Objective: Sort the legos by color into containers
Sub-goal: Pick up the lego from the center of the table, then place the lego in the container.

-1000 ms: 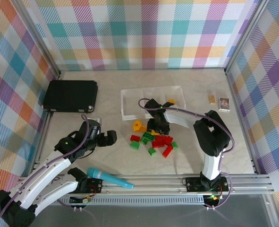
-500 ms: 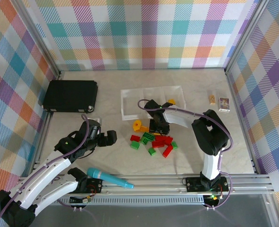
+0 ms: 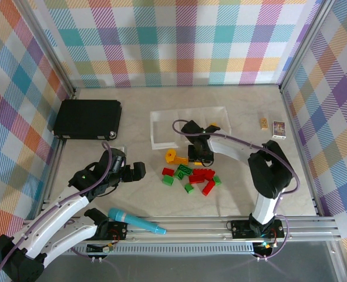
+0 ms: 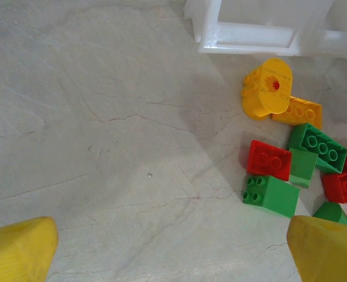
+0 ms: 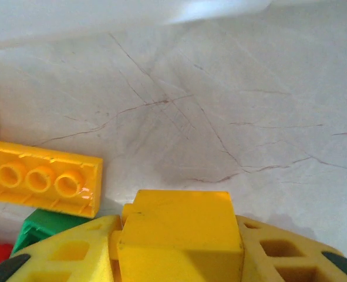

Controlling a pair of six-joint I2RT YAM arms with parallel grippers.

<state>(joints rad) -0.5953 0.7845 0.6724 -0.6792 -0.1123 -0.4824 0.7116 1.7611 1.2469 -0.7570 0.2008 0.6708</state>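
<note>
**Right claw pinches a yellow brick just near of the bins**

In the right wrist view, the right claw is narrowed onto a squarish yellow brick, which sits squarely between the two fingers with a plain face up. It looks about as wide as it is long, so I cannot tell its long axis. Just left of it on the worktop lies a long yellow brick, hollow underside up, its long axis running left to right, with a green brick touching its near edge.

From above, this claw hangs at the far edge of the loose legos, just near of the containers. The right compartment holds a yellow piece.

The left claw stands wide, left of the pile and apart from it.
</note>
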